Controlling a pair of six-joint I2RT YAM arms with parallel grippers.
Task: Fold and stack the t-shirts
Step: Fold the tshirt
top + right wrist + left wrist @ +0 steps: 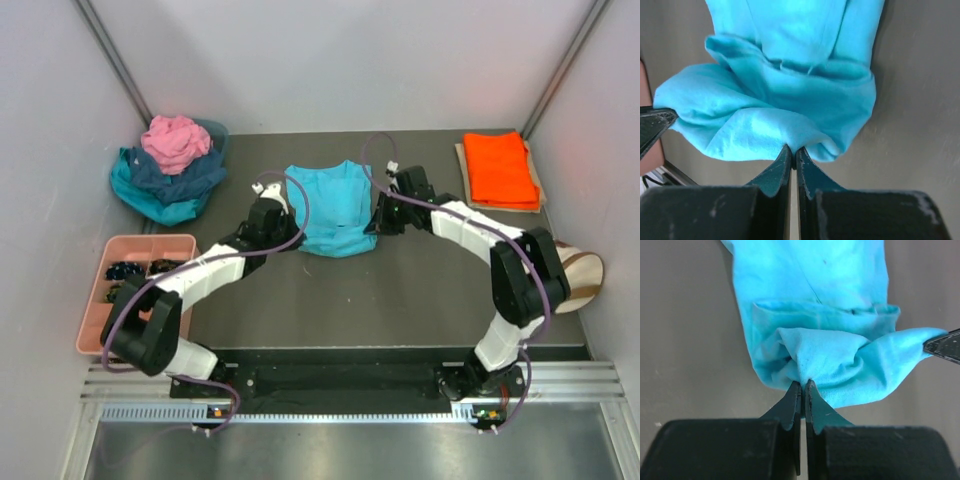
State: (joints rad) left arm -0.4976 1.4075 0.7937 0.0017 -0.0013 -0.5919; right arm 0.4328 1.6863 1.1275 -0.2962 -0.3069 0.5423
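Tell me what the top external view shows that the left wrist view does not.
Only the top view shows the folded orange t-shirt at the far right, the pile of pink, navy and teal t-shirts at the far left, and the pink tray. Only the wrist view shows the left tool shut on a bunched edge of cloth, with the right tool at its other end. Both show the turquoise t-shirt on the table.

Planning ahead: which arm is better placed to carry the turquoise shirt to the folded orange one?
Likely right: left fingers and right fingers pinch the turquoise shirt, but the orange shirt lies on the right arm's side.
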